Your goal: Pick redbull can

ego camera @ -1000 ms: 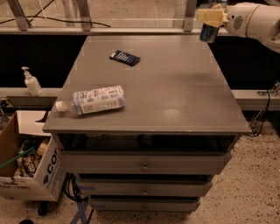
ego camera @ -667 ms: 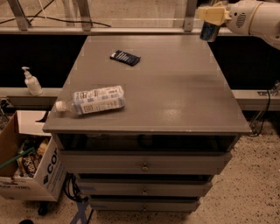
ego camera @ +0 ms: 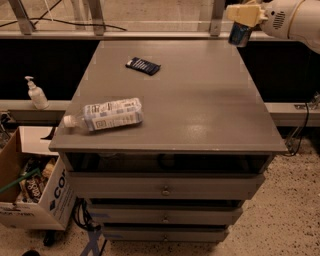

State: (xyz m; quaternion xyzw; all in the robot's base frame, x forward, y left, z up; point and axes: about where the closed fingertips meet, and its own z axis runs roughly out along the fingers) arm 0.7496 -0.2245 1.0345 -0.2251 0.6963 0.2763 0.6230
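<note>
The redbull can [ego camera: 239, 35], blue and silver, hangs upright in the air above the far right corner of the grey table [ego camera: 200, 100]. My gripper [ego camera: 244, 15] is at the top right of the camera view, shut on the can's upper part with its yellowish fingers [ego camera: 235, 12]. The white arm [ego camera: 292, 20] reaches in from the right. The can's top is hidden by the fingers.
A clear plastic bottle with a white label [ego camera: 107, 115] lies on its side at the table's front left. A dark flat packet [ego camera: 143, 66] lies at the back. A cardboard box [ego camera: 30, 195] stands on the floor at left, and a pump bottle [ego camera: 36, 94] on a ledge.
The gripper with the can has risen slightly and drifted a little to the right. The bottle and packet have not moved.
</note>
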